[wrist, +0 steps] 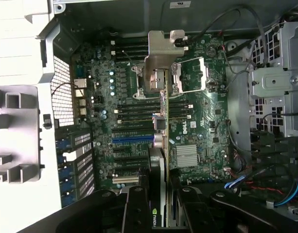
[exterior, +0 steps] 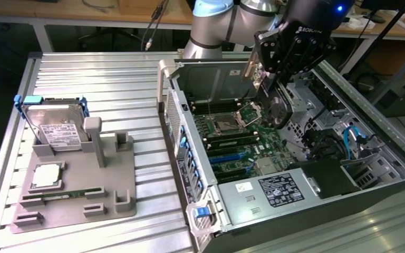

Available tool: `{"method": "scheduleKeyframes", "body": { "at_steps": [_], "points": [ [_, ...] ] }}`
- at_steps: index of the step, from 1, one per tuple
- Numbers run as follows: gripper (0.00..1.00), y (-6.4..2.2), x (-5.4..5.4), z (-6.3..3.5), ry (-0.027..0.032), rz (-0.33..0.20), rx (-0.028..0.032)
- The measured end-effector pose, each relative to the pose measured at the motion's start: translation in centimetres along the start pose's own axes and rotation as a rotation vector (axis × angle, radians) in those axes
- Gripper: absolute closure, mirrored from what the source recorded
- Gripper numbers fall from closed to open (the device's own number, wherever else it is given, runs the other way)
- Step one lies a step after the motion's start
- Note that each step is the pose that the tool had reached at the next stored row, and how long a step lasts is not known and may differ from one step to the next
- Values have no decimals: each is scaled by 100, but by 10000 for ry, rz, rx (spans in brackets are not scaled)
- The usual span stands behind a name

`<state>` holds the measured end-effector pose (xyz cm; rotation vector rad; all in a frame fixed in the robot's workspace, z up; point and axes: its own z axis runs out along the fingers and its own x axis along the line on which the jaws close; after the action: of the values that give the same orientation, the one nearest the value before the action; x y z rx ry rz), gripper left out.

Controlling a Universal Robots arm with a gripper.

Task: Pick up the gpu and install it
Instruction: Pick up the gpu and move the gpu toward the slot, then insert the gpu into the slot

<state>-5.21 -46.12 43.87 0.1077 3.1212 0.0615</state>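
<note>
**Desk:** Surface and room?

**Me:** I see a ribbed metal tabletop (exterior: 97,74). Wooden benches (exterior: 61,10) run behind it, with cables hanging off them. A grey fixture tray (exterior: 122,184) sits toward the tabletop's edge on the exterior view's left. It carries a hard drive (exterior: 58,124) propped upright in a blue frame, a processor chip (exterior: 48,174) lying flat, and a RAM stick (exterior: 61,194) in its slot.

**Desk:** And the case?

**Me:** The open computer case (exterior: 392,153) takes up the tabletop's side on the exterior view's right. It lies on its side with the motherboard (exterior: 238,142) facing up. Its power supply (exterior: 273,190) is at the end nearest the camera.

**Desk:** Pincer?

**Me:** The pincer (exterior: 273,90) is pinching the gpu (exterior: 280,109) and hanging above the case opening. On the wrist view I have the gpu (wrist: 161,145) edge-on between the black fingers (wrist: 136,206), with its silver bracket at the far end. It is above the motherboard (wrist: 197,111), over the processor socket (wrist: 187,73) and the slots. It does not touch the board.

**Desk:** Room to move?

**Me:** There is some. The case's back wall is well away from the gpu on one side. The drive cage (exterior: 308,100) and a bundle of cables (exterior: 354,139) are on the other. Between the tray and the case I have a bare strip of tabletop.
</note>
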Motion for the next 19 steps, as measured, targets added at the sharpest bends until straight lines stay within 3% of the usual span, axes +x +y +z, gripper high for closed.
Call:
{"method": "scheduleKeyframes", "body": {
  "at_steps": [12,19],
  "points": [
    [73,13,-197,4,9,0,0],
    [73,14,-205,4,10,-11,0]
  ]
}}
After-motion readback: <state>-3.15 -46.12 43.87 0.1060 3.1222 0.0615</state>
